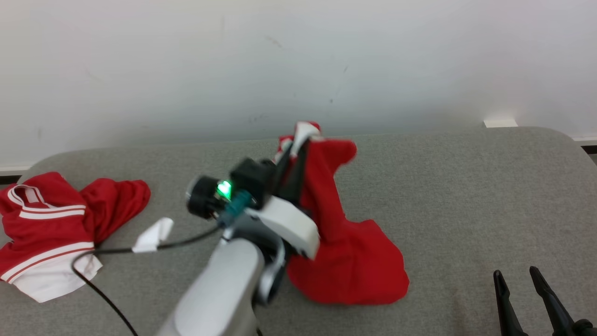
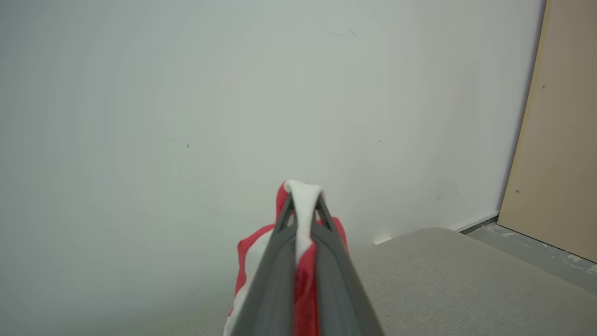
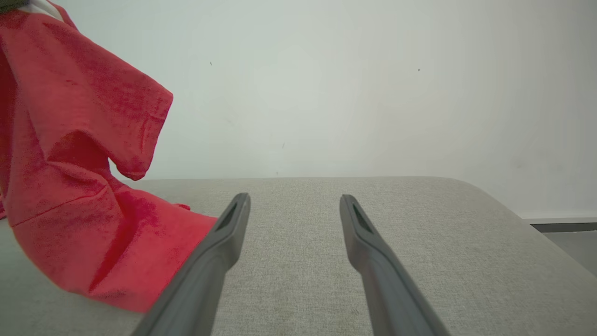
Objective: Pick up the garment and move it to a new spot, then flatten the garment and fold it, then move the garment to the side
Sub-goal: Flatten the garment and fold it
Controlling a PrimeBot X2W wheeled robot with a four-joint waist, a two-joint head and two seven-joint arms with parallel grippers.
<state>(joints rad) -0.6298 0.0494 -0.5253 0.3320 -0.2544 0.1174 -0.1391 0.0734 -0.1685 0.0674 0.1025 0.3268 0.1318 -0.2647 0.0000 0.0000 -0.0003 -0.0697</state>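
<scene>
A red garment (image 1: 345, 242) with white trim hangs from my left gripper (image 1: 298, 140), its top lifted near the table's back edge and its lower part draped on the grey table (image 1: 466, 196). The left wrist view shows that gripper (image 2: 304, 200) shut on a white-and-red fold of the garment (image 2: 303, 219). My right gripper (image 1: 515, 275) stands open at the lower right, apart from the cloth. In the right wrist view its fingers (image 3: 233, 219) are spread over bare table, with the red garment (image 3: 70, 186) hanging to their left.
A second red garment (image 1: 51, 228) with white stripes lies crumpled at the table's left end. A black cable (image 1: 107, 252) with a white tag (image 1: 154, 234) runs across the table by my left arm. A white wall (image 1: 298, 60) rises behind the table.
</scene>
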